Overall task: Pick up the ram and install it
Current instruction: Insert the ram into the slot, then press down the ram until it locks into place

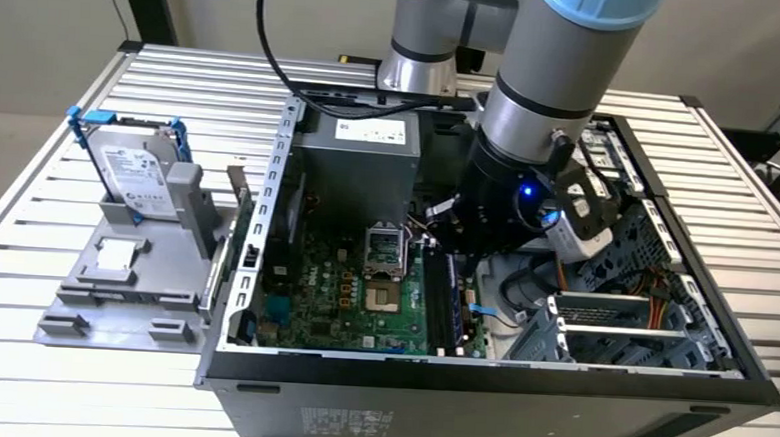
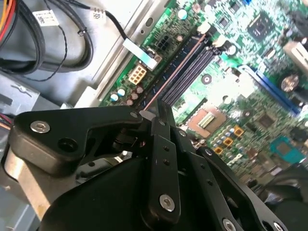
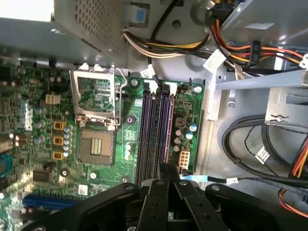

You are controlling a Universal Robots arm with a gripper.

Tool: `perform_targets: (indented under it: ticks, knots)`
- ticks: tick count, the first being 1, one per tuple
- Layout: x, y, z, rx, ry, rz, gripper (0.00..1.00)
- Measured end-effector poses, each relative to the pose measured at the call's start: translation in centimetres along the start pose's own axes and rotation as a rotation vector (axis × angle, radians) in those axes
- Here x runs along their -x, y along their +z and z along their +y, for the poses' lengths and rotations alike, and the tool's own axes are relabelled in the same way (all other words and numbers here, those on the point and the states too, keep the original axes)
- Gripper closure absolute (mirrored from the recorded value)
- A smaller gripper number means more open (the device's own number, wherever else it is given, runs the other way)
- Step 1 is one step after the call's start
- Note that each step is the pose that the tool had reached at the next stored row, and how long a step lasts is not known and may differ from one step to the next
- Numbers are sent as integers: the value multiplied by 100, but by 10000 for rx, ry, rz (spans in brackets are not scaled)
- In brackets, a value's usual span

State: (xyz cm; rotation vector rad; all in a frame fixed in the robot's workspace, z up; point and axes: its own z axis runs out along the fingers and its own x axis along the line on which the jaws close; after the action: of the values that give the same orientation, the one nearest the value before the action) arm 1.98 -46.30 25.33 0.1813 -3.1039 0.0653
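Inside the open computer case (image 1: 489, 379), toward the exterior view's right of the motherboard (image 1: 346, 296): gripper (image 3: 166, 169) low over the black memory slots (image 3: 151, 130). Jaws drawn narrow, apparently pinching one end of the ram (image 3: 169, 127), seen edge-on along the outermost slot, on the side nearest the cables (image 3: 250, 149). For a clean seating: keep the stick upright and parallel to the slot, match notch to key, and press straight down without twisting.
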Motion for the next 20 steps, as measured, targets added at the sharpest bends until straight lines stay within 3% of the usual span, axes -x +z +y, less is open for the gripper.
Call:
perform_targets:
  ticks: [20]
  knots:
    - [0, 1, 1, -123, -3641, -146, 100]
